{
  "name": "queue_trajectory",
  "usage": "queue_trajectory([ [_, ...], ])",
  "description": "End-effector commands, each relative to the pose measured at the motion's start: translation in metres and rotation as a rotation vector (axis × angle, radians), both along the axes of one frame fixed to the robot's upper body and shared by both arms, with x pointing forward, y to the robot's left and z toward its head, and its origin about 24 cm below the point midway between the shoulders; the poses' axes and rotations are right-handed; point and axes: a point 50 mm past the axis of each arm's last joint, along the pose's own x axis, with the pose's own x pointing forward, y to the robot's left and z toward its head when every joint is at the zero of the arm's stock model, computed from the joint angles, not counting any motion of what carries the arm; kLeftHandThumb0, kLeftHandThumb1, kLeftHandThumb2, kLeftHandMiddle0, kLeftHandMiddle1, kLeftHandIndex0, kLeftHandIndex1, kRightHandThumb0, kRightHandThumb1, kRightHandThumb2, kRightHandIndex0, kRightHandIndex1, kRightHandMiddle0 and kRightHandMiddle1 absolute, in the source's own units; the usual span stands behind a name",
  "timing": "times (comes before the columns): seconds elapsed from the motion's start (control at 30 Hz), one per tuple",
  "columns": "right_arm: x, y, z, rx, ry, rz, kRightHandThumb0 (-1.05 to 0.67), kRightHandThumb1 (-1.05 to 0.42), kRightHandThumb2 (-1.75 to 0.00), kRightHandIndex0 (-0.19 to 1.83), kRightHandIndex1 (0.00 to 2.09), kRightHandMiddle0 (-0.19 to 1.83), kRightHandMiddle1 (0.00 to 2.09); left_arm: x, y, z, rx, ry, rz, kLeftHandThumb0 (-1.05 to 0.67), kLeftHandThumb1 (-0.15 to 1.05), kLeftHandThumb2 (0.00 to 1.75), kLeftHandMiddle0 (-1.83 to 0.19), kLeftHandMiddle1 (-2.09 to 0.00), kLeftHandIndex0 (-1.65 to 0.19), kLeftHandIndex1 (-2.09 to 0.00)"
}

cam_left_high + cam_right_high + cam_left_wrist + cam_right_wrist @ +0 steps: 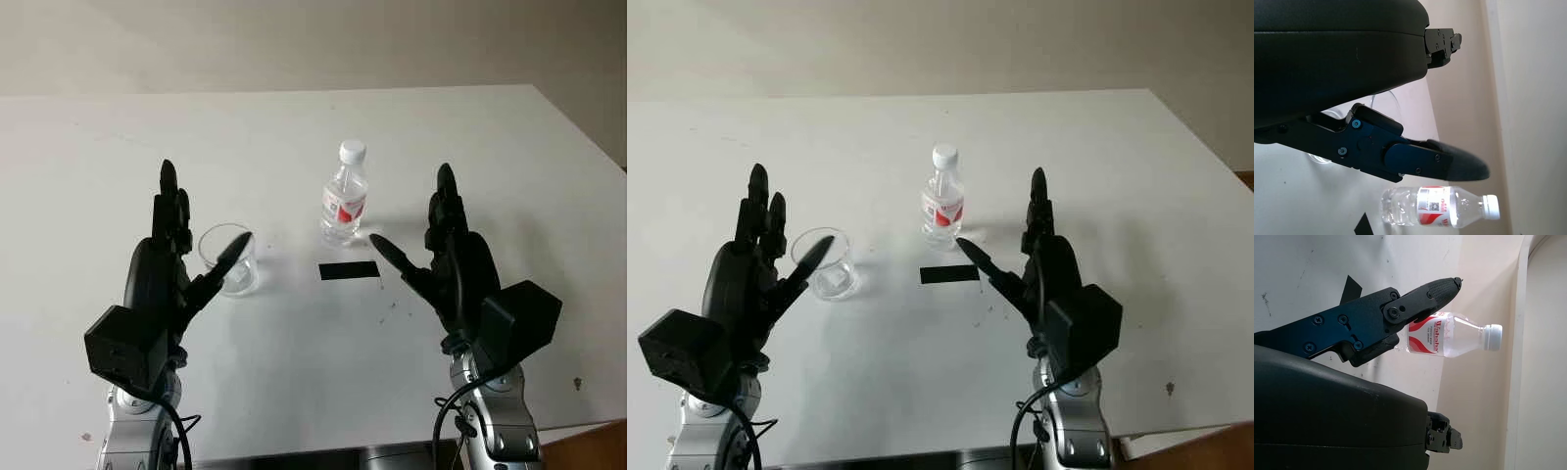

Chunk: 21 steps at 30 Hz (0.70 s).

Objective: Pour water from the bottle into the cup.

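A capped bottle (pixel 345 199) is seen upright on the white table (pixel 294 127), flanked by the open left hand (pixel 171 264) beside the cup (pixel 229 258) and the open right hand (pixel 446 259), nothing held.

This looks like a plain test room or lab, not a home. A big white table (pixel 294 127) takes nearly all of the space, and behind it there is only a bare, pale wall (pixel 294 39). The table surface has small dark marks and one black rectangle (pixel 349 271) like tape stuck on it. At the near right corner a bit of brown floor (pixel 598 450) is seen. What kind of lab it is, I cannot tell.
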Motion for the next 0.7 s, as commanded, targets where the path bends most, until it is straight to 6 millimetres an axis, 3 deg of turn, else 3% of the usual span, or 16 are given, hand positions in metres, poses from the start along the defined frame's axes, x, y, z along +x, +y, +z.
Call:
queue_trajectory([
  [0.0, -0.001, -0.001, 0.002, -0.006, -0.011, 0.002, -0.65, -0.90, -0.05, -0.19, 0.05, -0.14, 0.05, -0.001, 0.000, 0.002, 0.007, -0.003, 0.003, -0.83, 1.05, 0.35, 0.06, -0.07, 0.08, -0.02],
  [0.43, 0.001, -0.001, 0.002, -0.007, -0.016, 0.002, -0.66, -0.90, -0.05, -0.18, 0.05, -0.13, 0.05, 0.000, 0.001, 0.000, 0.014, -0.004, 0.008, -0.81, 1.05, 0.35, 0.04, -0.07, 0.07, -0.02],
  [0.67, 0.036, 0.002, 0.019, -0.096, -0.046, 0.097, -0.71, -0.86, -0.04, -0.18, 0.05, -0.13, 0.05, 0.001, -0.001, 0.002, -0.028, -0.030, -0.005, -0.81, 1.05, 0.44, 0.07, -0.05, 0.09, 0.00],
])
